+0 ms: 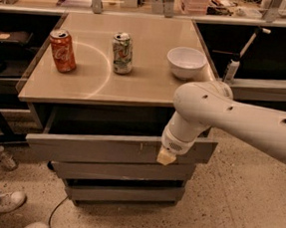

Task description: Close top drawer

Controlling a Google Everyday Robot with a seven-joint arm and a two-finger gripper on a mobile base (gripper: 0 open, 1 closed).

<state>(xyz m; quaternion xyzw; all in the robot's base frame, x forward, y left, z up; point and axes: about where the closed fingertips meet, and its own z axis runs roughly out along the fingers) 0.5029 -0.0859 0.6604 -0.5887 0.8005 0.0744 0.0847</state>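
Drawer: top drawer (105,150) was found pulled partly out under the table (135,93), forward of the lower drawer fronts (123,172).
Gripper: gripper (166,158) was held at the drawer's front, right of centre.
Grip state: could not be told.
Tabletop: red can (62,50), green can (122,52) and white bowl (186,62) were set apart.
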